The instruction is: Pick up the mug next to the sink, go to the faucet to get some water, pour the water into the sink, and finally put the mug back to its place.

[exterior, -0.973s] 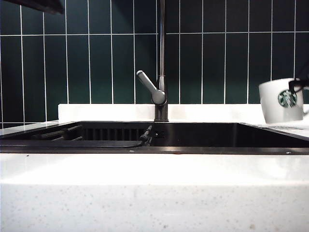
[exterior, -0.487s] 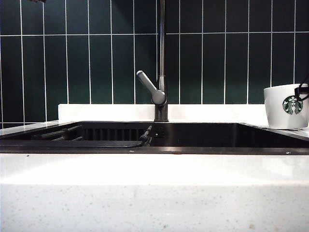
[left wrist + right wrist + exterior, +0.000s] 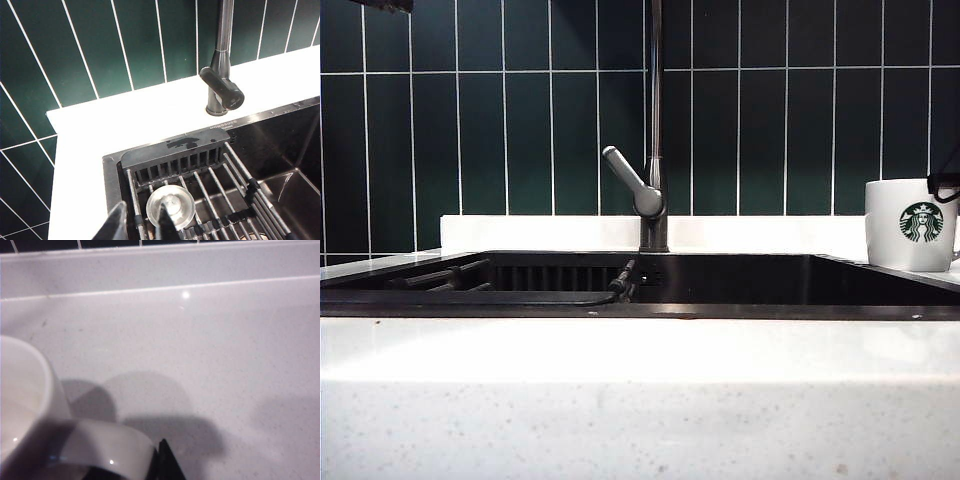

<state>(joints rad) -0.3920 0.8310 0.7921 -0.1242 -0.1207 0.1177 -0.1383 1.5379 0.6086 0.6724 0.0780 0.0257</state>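
The sink (image 3: 740,280) lies dark under the faucet (image 3: 655,130). The mug (image 3: 910,225) stands upright on the counter (image 3: 640,350) right of it. The right gripper (image 3: 150,465) sits at its handle, jaws narrowly apart. The left gripper (image 3: 140,222) hangs over the sink, jaws narrowly apart, empty.

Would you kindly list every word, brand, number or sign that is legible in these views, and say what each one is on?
"MONBSUKE", or something close: small pale lettering on the sink rim near the faucet; blurred, so the spelling is uncertain.
A still smaller line beneath it: too small to read.
Round green-and-white siren emblem on the mug: a logo only, with no legible lettering.
Nothing else bears readable text, including everything in the right wrist view.
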